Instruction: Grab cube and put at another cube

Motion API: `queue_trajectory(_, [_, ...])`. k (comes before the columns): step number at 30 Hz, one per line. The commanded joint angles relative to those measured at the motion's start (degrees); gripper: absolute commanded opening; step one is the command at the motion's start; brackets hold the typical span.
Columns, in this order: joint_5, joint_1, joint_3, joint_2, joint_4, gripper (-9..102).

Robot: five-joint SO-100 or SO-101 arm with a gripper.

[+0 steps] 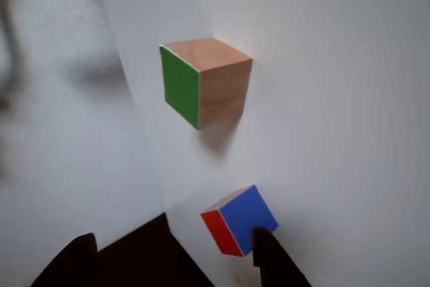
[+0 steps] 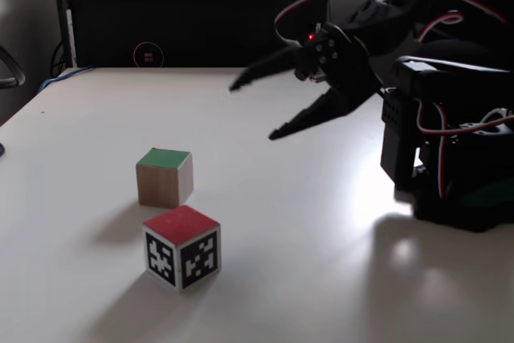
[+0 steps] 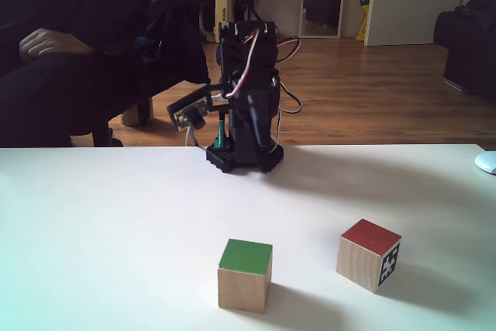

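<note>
We see the arm's claw [image 2: 253,110] raised above the white table [image 2: 321,279], released, its 2 dark fingers spread wide and gripping nothing. In a fixed view it reaches leftward from the arm's base [image 2: 458,190], which stands near the table's right edge; the fingertips hang in the air well apart from both cubes.

The cube [image 2: 165,177] with the green top sits on the table toward the near-left part of that view, resting flat with its wooden sides showing. Just beside it, closer to the near edge, stands another cube [image 2: 182,247], red face up, with black-and-white marker patterns on the 2 sides we can see. The 2 cubes are near each other but apart; a strip of bare table shows between them.

In the other fixed view [image 3: 245,275] the green-topped cube lies near the front edge, and the red-topped one [image 3: 369,254] sits to its right. In the other view, the green face [image 1: 180,85] turns sideways, and the second cube's blue face [image 1: 248,214] adjoins its red one.
</note>
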Motion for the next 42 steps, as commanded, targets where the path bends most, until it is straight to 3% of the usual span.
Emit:
queue_trajectory(1, [0.88,-0.09,-6.94,-10.37,-3.34,36])
queue_trajectory(7, [4.92,1.58,-25.84,-42.10,-2.81,31])
queue_trajectory(17, [8.44,1.32,-50.71,-72.95,5.10,32])
queue_trajectory(31, [12.30,4.39,-73.39,-92.72,14.06,44])
queue_trajectory(42, [13.71,5.71,-78.05,-103.45,14.59,44])
